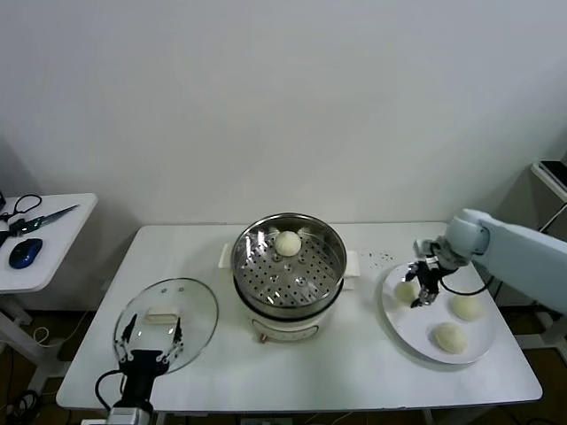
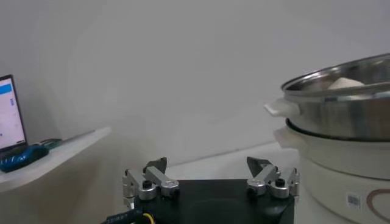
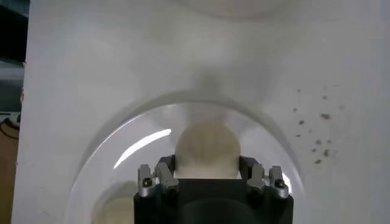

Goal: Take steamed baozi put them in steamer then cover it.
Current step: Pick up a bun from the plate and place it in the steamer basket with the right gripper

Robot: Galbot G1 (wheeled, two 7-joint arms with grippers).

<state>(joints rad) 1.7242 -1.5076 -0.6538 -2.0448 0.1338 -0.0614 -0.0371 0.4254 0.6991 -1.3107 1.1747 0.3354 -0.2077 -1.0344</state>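
Note:
The steamer [image 1: 288, 266] stands mid-table and holds one baozi [image 1: 287, 243] at its far side. It also shows in the left wrist view [image 2: 341, 103]. A white plate [image 1: 422, 343] at the right carries two baozi. My right gripper [image 1: 423, 288] is raised above the plate with its fingers against both sides of a third baozi [image 1: 406, 291], which is held above the plate. The right wrist view shows that baozi [image 3: 207, 146] filling the gripper [image 3: 206, 164]. The cover [image 1: 166, 320] lies flat at the front left. My left gripper [image 1: 151, 341] hangs open over its near edge.
A side table [image 1: 53, 239] at the far left holds scissors [image 1: 35, 217] and a blue mouse [image 1: 25, 252]. A shelf edge [image 1: 551, 173] stands at the far right. Dark specks [image 1: 381, 258] dot the table between steamer and plate.

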